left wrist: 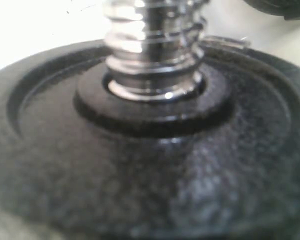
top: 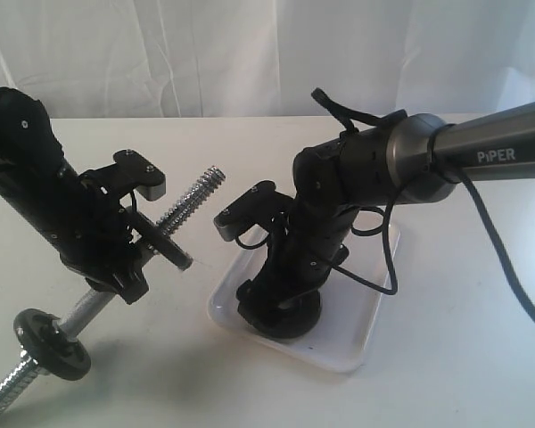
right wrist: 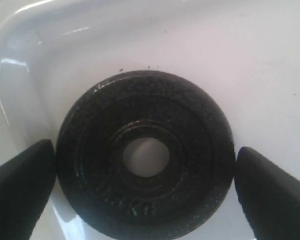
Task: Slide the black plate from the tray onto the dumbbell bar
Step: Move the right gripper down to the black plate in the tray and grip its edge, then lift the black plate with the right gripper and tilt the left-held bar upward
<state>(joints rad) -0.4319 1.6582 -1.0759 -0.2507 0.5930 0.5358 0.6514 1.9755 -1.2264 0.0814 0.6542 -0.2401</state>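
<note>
The black plate (right wrist: 190, 195) lies flat near a corner of the white tray (right wrist: 250, 65), its centre hole showing the tray floor. My right gripper (right wrist: 144, 154) is lowered over it and open, with one finger (right wrist: 20, 185) on each side of the rim and a thin gap on one side. In the exterior view the right gripper (top: 281, 303) stands on the plate (top: 290, 321) in the tray (top: 361, 339). My left gripper (top: 125, 263) is shut on the dumbbell bar (top: 192, 198), holding it tilted. A black disc (left wrist: 150, 165) on the bar's thread (left wrist: 152, 50) fills the left wrist view.
A small black disc (top: 165, 241) sits on the bar just above the left gripper, and another disc (top: 49, 343) near the bar's lower end. The bar's upper threaded end points towards the right arm. A black cable (top: 499, 259) hangs from the right arm. White cloth lines the back.
</note>
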